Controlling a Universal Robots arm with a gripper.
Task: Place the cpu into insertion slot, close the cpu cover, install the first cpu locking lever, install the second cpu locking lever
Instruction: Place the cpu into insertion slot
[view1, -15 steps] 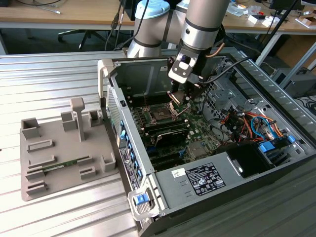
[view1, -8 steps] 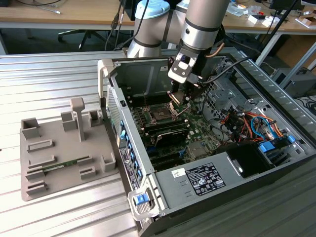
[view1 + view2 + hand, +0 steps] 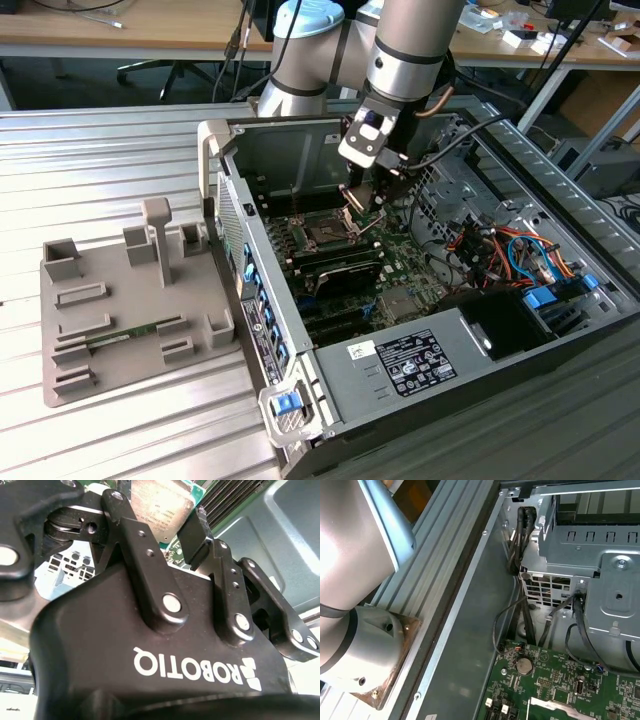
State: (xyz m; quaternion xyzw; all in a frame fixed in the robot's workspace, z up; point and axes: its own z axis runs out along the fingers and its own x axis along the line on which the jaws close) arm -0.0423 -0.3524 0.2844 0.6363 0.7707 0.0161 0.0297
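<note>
Grip: my black two-fingered hand (image 3: 157, 506) is pinching the cpu (image 3: 161, 499), a small flat square chip, by opposite edges between its fingertips.
Cpu look: pale silver-grey metal top with faint print, held tilted.
Insertion slot (image 3: 325, 233): square black socket, silver-rimmed, in the green circuit board (image 3: 555, 677), just below the hand, apart from the chip I hold.

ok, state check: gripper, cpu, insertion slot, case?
gripper: shut on the cpu, hanging over the board near the insertion slot.
cpu: held between the gripper's fingers, not seated.
insertion slot: black centre exposed, no cpu in it.
computer case: side open, board exposed.
</note>
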